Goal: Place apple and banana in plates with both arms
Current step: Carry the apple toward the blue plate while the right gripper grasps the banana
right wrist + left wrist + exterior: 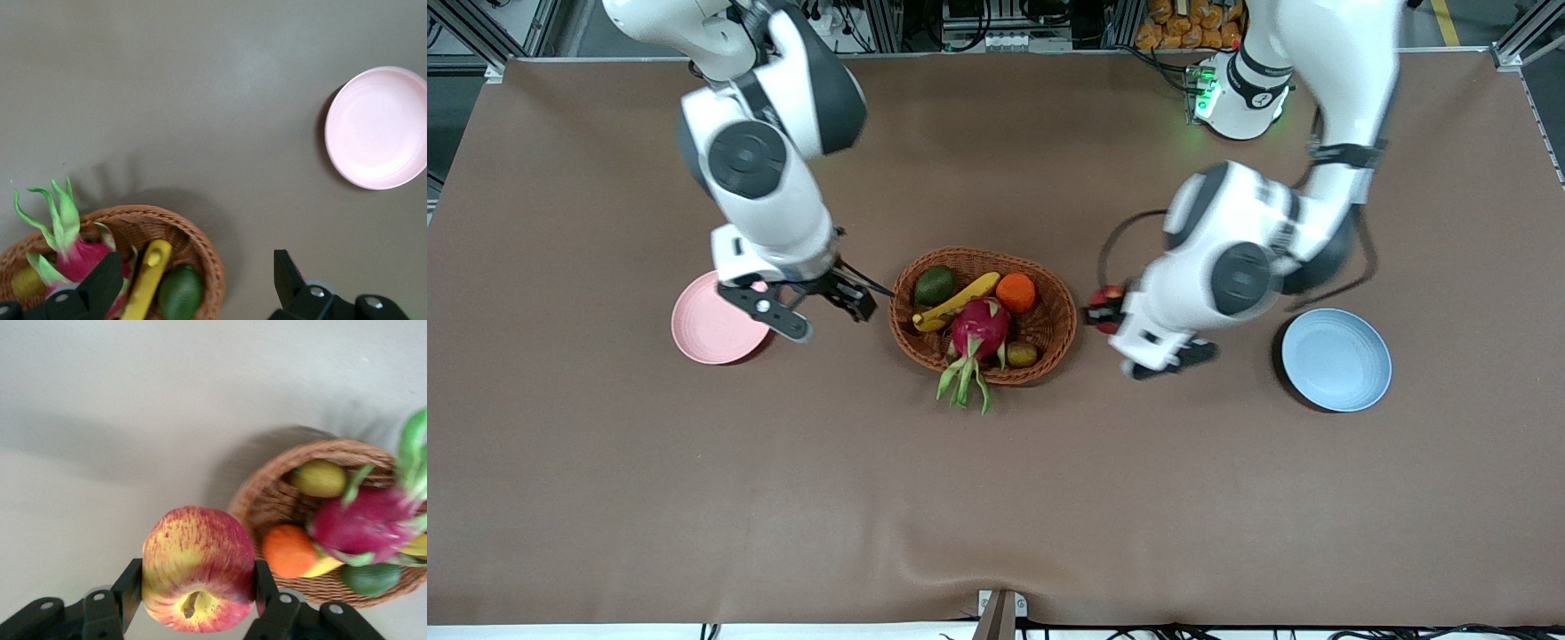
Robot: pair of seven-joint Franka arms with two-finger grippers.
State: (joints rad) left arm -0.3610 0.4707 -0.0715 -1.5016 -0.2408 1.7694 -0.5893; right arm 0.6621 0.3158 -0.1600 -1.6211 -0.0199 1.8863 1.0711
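The left gripper (198, 597) is gripping the small red-and-yellow streaked apple (198, 568) in its jaws beside the oval brown wicker basket (1054, 331); the right gripper (831, 313), jaws wide, is hovering between the basket and the pale pink round plate (707, 333).

A robotics laboratory is indicated by a brown-covered table (996, 498), aluminium framing (480, 31), cables (836, 27), and what may be electronics (1005, 22) along its edge.
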